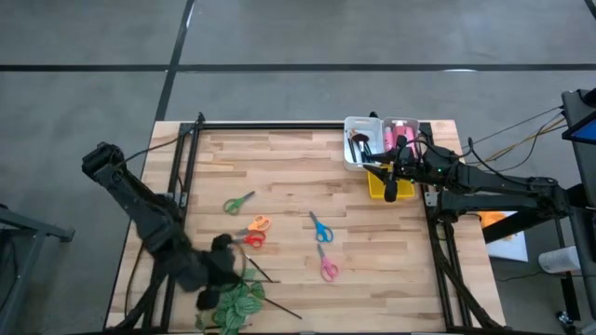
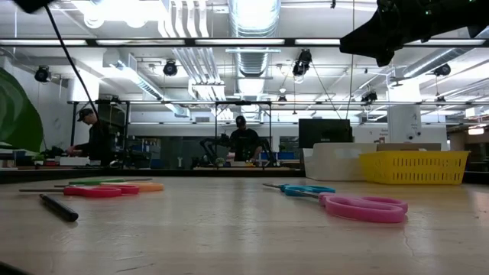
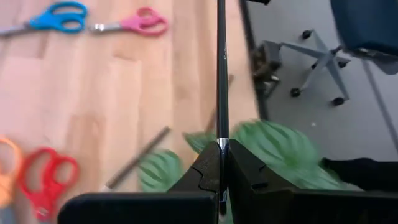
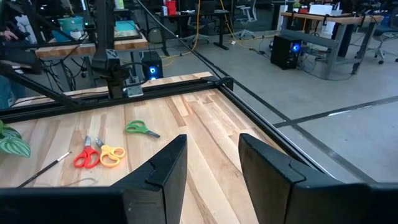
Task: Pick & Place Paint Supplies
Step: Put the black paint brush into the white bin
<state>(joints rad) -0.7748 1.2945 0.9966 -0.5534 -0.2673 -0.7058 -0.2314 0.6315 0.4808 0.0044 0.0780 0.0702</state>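
Wooden table [image 1: 289, 186]: leafy plant [image 1: 233, 305] partly hidden by left gripper [image 3: 222, 163] pinching brush [image 3: 221, 74].

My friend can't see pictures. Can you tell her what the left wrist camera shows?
The left gripper is shut on a thin dark brush that sticks straight out over the wooden table. Blue scissors, pink scissors and red scissors lie on the wood, and green plant leaves show behind the gripper.
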